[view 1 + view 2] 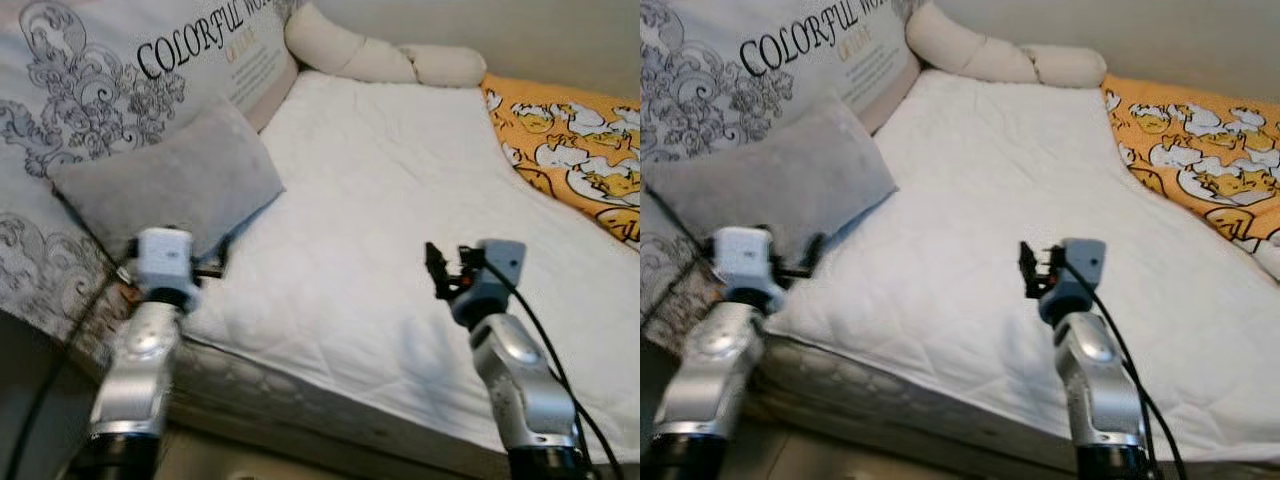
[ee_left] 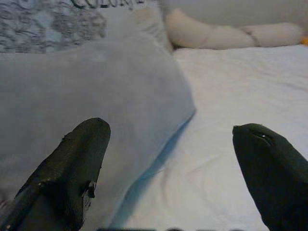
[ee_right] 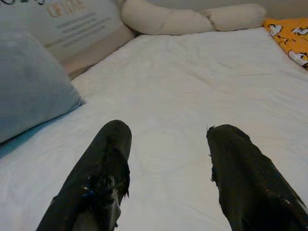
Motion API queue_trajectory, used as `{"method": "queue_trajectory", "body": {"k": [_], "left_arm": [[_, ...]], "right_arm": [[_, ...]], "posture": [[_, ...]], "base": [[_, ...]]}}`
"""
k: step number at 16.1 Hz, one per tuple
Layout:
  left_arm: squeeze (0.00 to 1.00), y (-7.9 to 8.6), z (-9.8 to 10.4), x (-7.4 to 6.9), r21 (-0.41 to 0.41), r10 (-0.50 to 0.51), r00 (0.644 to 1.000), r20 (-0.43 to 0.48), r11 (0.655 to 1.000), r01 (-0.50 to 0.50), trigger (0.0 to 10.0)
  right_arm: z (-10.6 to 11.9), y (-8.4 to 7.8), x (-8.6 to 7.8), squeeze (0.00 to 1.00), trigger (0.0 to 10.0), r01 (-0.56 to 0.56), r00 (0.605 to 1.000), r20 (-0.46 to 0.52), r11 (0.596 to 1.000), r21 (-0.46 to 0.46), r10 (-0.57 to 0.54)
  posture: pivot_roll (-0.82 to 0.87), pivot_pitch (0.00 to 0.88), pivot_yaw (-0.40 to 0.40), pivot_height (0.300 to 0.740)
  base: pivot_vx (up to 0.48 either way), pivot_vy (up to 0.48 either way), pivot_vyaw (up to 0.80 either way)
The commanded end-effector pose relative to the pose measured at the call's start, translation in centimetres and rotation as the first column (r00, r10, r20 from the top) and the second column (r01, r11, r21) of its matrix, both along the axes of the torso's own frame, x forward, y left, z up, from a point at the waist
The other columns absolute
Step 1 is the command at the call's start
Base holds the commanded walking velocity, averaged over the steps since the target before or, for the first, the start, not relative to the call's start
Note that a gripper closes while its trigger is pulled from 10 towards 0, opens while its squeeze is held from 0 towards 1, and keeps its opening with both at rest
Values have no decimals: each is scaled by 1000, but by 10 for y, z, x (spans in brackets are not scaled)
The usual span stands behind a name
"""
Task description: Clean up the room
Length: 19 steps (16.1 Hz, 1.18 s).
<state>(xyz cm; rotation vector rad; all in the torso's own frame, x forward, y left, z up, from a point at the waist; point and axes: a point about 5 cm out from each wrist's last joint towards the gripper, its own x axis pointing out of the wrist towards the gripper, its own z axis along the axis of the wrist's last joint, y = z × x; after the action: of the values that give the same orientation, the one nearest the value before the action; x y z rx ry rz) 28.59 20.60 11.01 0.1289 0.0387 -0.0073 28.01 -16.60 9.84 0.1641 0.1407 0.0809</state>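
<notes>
A grey pillow [image 1: 170, 180] leans against a large printed cushion [image 1: 110, 70] at the left side of a white quilted bed [image 1: 400, 220]. My left gripper [image 2: 171, 144] is open, with its near corner of the grey pillow [image 2: 96, 110] right ahead and nothing between its fingers. My right gripper [image 3: 166, 144] is open too, held over the bare white sheet [image 3: 183, 86] near the front edge. An orange blanket with a duck pattern [image 1: 575, 140] lies crumpled at the right side of the bed.
A long cream bolster [image 1: 380, 55] curves along the head of the bed against the wall. The mattress edge [image 1: 300, 390] runs across the front, beneath both arms. The printed cushion [image 2: 53, 19] stands behind the grey pillow.
</notes>
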Motion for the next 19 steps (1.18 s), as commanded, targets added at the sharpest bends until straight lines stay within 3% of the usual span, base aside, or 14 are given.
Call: {"method": "queue_trajectory", "body": {"k": [1, 11, 15, 19], "left_arm": [[1000, -5, 0, -2, 10, -18, 1000, -11, 1000, 18, 10000], [1000, -6, 0, -1, 15, -12, 1000, -25, 1000, 13, 10000], [1000, -8, -3, -1, 19, -12, 999, -35, 1000, 13, 10000], [1000, -11, -4, 0, 25, -21, 999, -41, 999, 22, 10000]], "right_arm": [[2, -6, 1, 0, 10000, 14, 1000, 10, 999, -31, -14], [2, 0, 4, 0, 10000, -8, 1000, 29, 1000, -30, 9], [2, 1, 6, 0, 10000, -14, 999, 32, 997, -81, 17], [5, -6, 10, 0, 10000, 5, 1000, 26, 998, -63, -4]], "posture": [[19, 0, -14, 740], [21, 0, -13, 740], [13, 0, -6, 740], [7, 0, -4, 740]], "base": [[0, -307, 0], [0, -311, 0], [0, -309, 0], [0, -308, 0]]}}
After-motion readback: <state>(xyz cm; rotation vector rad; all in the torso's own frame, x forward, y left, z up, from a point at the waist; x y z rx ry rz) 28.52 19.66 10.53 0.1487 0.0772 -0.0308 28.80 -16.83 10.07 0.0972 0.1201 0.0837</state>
